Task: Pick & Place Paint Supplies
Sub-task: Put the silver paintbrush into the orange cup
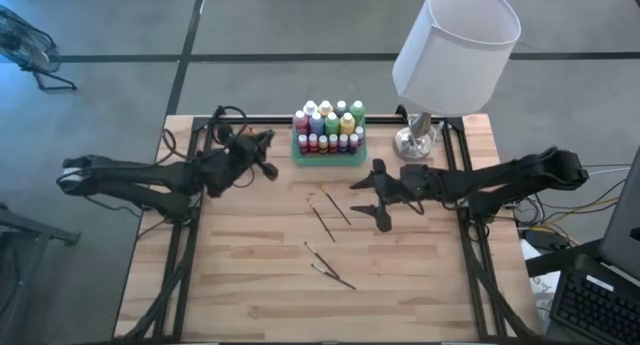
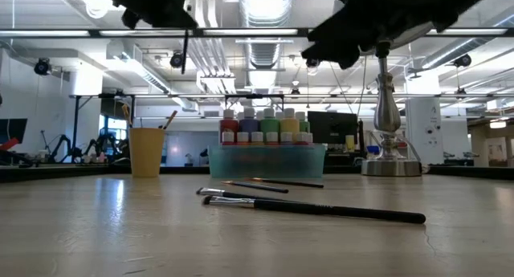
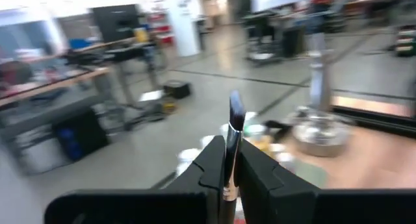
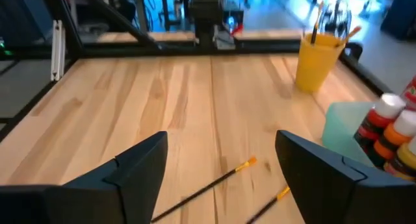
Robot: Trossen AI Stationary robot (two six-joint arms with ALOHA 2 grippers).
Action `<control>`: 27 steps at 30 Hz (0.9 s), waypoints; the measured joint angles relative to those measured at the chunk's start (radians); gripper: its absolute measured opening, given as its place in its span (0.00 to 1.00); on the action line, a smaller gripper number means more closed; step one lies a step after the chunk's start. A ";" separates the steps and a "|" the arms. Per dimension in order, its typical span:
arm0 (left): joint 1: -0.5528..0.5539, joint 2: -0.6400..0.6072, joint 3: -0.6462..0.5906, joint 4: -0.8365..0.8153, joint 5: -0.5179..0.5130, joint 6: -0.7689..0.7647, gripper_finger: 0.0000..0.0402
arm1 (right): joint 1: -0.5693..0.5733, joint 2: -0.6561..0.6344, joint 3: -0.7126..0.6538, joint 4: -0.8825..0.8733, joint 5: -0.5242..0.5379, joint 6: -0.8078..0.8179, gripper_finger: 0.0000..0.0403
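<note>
No readable text, labels, brands or numbers anywhere; paint bottles [image 1: 328,128] too small to read.

Four paintbrushes [image 1: 329,223] on table, at least two in cup [image 2: 146,151].

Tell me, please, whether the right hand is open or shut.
Open. The right hand has its two fingers spread wide apart, nothing between them, above brushes lying on the table.
</note>
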 joint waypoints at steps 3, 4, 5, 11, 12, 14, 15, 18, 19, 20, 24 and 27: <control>0.027 -0.008 -0.011 -0.001 -0.075 0.009 0.06 | -0.001 0.000 -0.071 0.129 0.000 -0.013 0.71; 0.038 -0.010 -0.019 -0.001 -0.099 0.001 0.06 | -0.001 0.000 -0.084 0.160 0.000 -0.019 0.72; 0.051 -0.012 -0.031 -0.001 -0.125 -0.013 0.05 | -0.001 -0.005 -0.095 0.179 0.000 -0.018 0.73; 0.152 -0.015 -0.140 0.095 -0.174 -0.084 0.05 | -0.001 -0.032 -0.110 0.183 0.000 -0.015 0.78; 0.170 -0.015 -0.164 0.129 -0.174 -0.090 0.06 | -0.001 -0.034 -0.108 0.184 0.000 -0.014 0.79; 0.206 -0.015 -0.211 0.203 -0.174 -0.094 0.06 | -0.001 -0.035 -0.104 0.185 0.000 -0.013 0.80; 0.222 -0.015 -0.234 0.239 -0.171 -0.094 0.06 | -0.001 -0.037 -0.104 0.184 0.000 -0.013 0.81; 0.267 -0.015 -0.293 0.334 -0.143 -0.096 0.06 | -0.001 -0.038 -0.104 0.184 0.000 -0.014 0.83; 0.279 -0.015 -0.308 0.352 -0.133 -0.100 0.06 | -0.001 -0.038 -0.104 0.184 0.000 -0.015 0.84; 0.290 -0.015 -0.322 0.366 -0.122 -0.106 0.06 | -0.001 -0.038 -0.104 0.184 0.000 -0.017 0.84; 0.324 -0.015 -0.366 0.385 -0.118 -0.136 0.06 | -0.001 -0.038 -0.104 0.187 0.000 -0.019 0.87; 0.343 -0.008 -0.378 0.383 -0.110 -0.145 0.06 | -0.001 -0.038 -0.104 0.189 0.000 -0.019 0.88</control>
